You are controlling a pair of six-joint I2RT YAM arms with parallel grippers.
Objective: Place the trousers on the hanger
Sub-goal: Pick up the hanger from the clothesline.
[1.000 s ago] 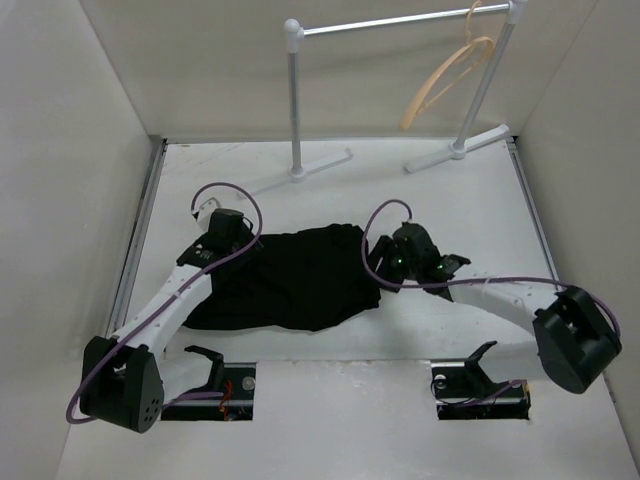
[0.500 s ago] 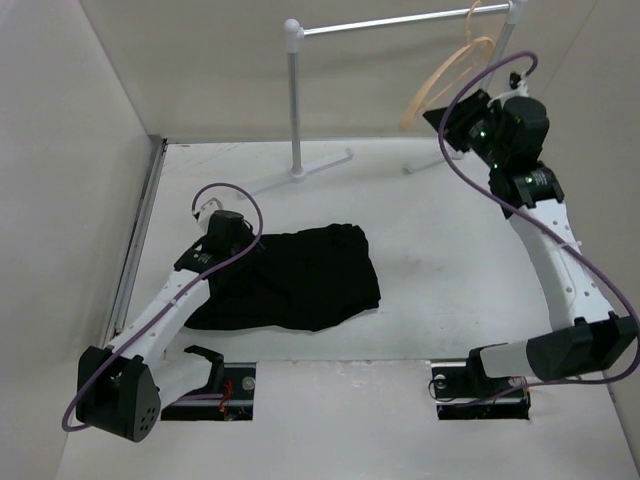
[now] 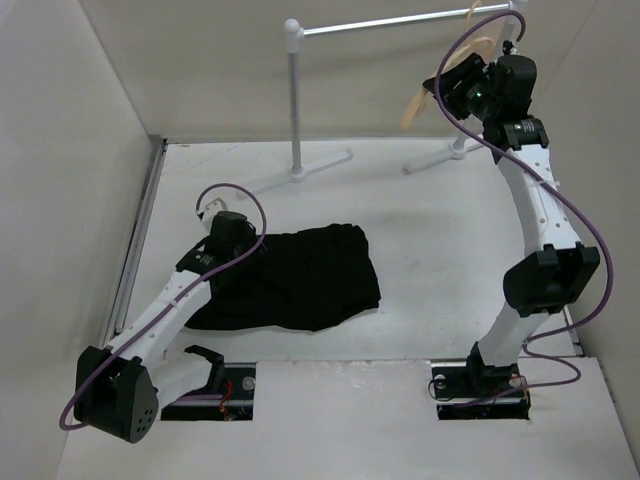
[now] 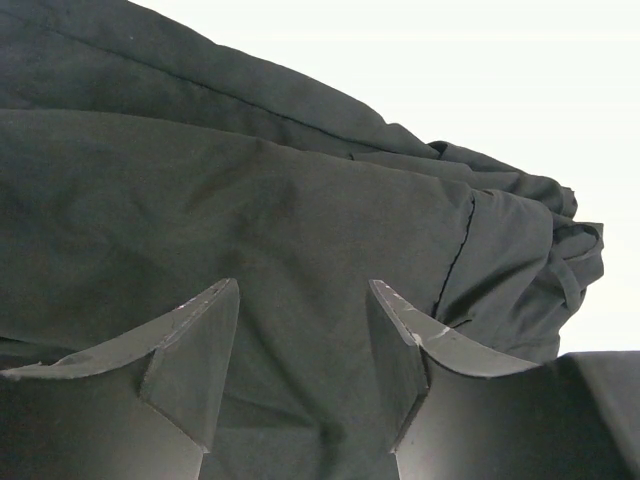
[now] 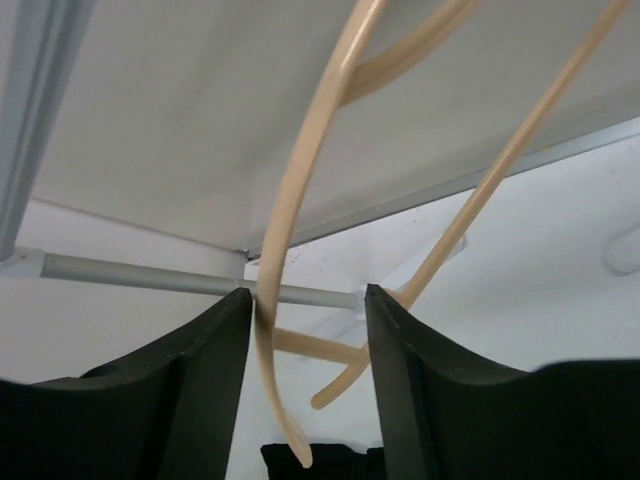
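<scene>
Crumpled trousers (image 3: 290,280), long axis L–R, leg ends indistinct; L gripper (image 4: 305,290) jaws apart over fabric. Tan hanger (image 3: 416,100) tilted, hook part-hidden; R gripper (image 5: 307,292) jaws apart astride one arm.

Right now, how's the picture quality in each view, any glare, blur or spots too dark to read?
Top external view: even, soft light with faint shadows, but the trousers read as a nearly flat black patch. Left wrist view: the background past the trousers is blown out white, though the folds show. Right wrist view: the hanger is fairly sharp, the near fingers dark and featureless.
</scene>
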